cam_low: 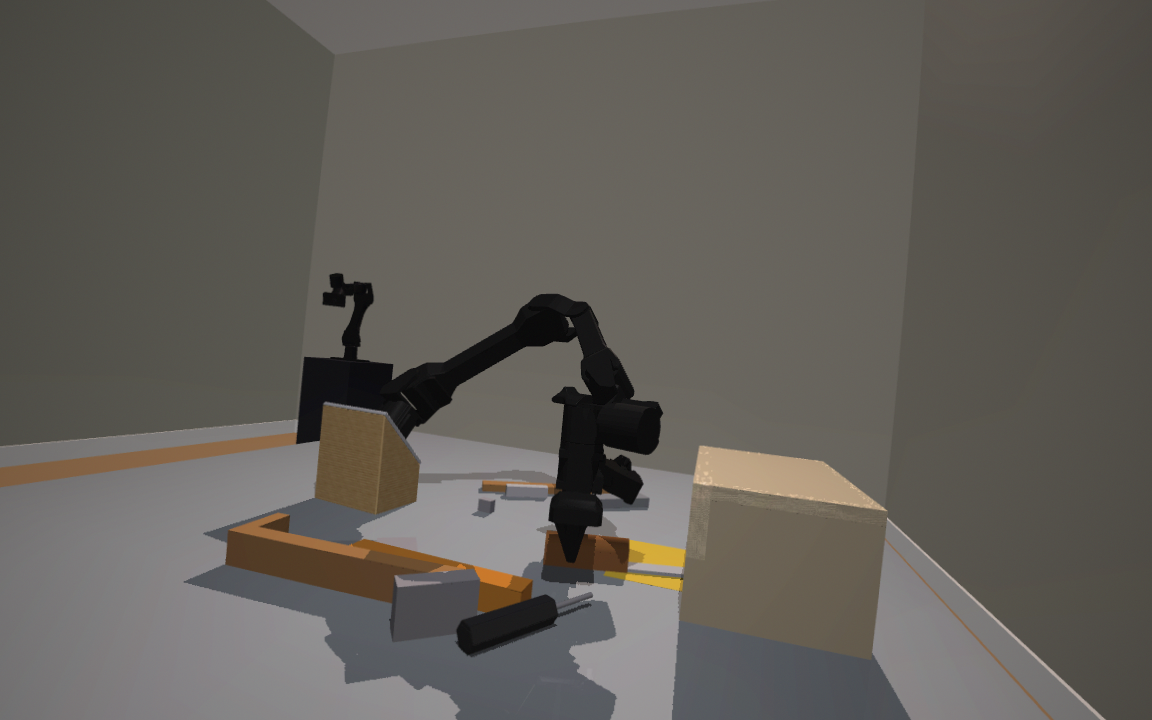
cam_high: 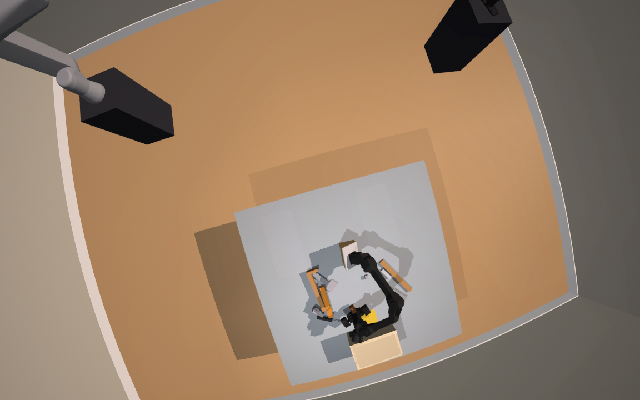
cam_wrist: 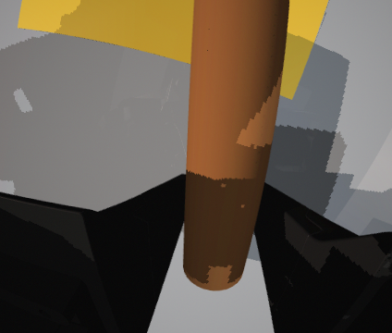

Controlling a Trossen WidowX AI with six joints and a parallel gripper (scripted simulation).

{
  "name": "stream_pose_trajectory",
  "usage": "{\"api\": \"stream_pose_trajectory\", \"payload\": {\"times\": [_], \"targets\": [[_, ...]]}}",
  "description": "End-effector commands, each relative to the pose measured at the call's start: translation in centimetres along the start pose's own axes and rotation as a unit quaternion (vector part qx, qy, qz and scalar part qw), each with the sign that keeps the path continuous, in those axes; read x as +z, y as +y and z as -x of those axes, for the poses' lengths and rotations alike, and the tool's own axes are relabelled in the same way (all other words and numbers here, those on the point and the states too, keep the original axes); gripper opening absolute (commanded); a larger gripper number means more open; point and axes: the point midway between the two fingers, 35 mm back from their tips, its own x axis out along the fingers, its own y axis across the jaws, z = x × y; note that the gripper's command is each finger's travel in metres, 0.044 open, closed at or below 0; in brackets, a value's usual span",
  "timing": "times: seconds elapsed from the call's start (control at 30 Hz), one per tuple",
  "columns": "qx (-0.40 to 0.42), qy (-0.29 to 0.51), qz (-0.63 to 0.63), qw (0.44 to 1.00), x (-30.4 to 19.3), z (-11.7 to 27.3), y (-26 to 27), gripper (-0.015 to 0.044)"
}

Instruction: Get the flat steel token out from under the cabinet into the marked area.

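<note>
My gripper (cam_low: 571,557) (cam_wrist: 221,186) points down just in front of the cabinet, shut on a brown round tool handle (cam_high: 353,309) (cam_low: 611,553) (cam_wrist: 238,92). The handle lies roughly level, low over the table. A thin grey shaft (cam_low: 656,569) runs from it across the yellow marked area (cam_high: 371,315) (cam_low: 661,553) (cam_wrist: 127,28) toward the cabinet (cam_high: 376,350) (cam_low: 781,555). The shaft's far end is hidden behind the cabinet's side. The steel token is not visible in any view, and the vent slots are not seen.
A black-handled screwdriver (cam_low: 508,624) lies near the gripper, beside a grey block (cam_low: 437,604) and an orange angled bar (cam_low: 311,559). A small grey cube (cam_low: 486,505) and another orange bar (cam_high: 395,275) are farther off. The wedge-shaped arm base (cam_low: 347,461) stands opposite the cabinet.
</note>
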Motion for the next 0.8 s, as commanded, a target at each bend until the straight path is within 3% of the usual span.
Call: {"api": "stream_pose_trajectory", "payload": {"times": [0.0, 0.77], "targets": [[0.001, 0.001, 0.0, 1.0, -0.7, -0.1, 0.0, 0.0], [0.0, 0.002, 0.0, 1.0, -3.4, -0.1, -0.1, 0.0]]}}
